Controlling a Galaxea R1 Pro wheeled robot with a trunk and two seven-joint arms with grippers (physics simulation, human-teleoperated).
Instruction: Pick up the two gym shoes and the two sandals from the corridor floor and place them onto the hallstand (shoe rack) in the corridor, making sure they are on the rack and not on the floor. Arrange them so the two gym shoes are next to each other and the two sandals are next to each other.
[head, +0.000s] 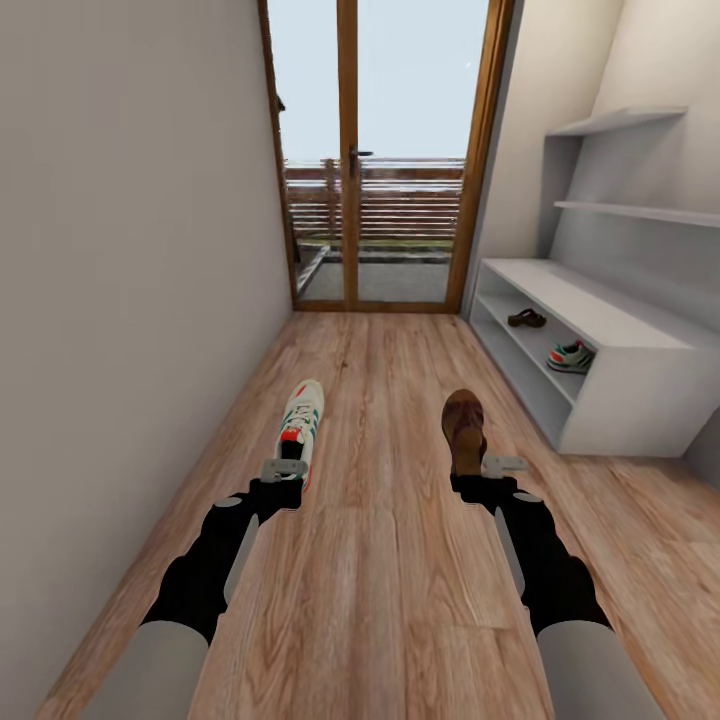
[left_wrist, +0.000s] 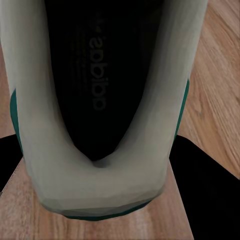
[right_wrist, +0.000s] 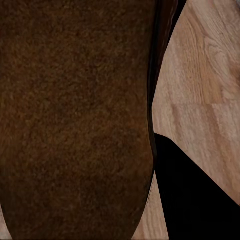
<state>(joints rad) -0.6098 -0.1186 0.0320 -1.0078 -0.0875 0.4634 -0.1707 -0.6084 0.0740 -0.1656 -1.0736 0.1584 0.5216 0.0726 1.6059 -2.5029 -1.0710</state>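
- Left tool (head: 285, 478): clamped on a gym shoe (head: 301, 420) at its heel.
- Right tool (head: 483, 472): clamped on a sandal (head: 464, 425).
- Hallstand (head: 640, 390): second sandal (head: 526, 319) and second gym shoe (head: 571, 356) inside, well apart.

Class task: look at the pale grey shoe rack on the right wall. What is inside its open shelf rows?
Inside the pale grey shoe rack, one dark brown sandal lies farther back and one white sneaker with green stripes nearer. The rack's near end panel hides the nearest shelf space.

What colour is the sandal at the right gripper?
Dark brown; the sandal shows best in the right wrist view, at the right gripper.
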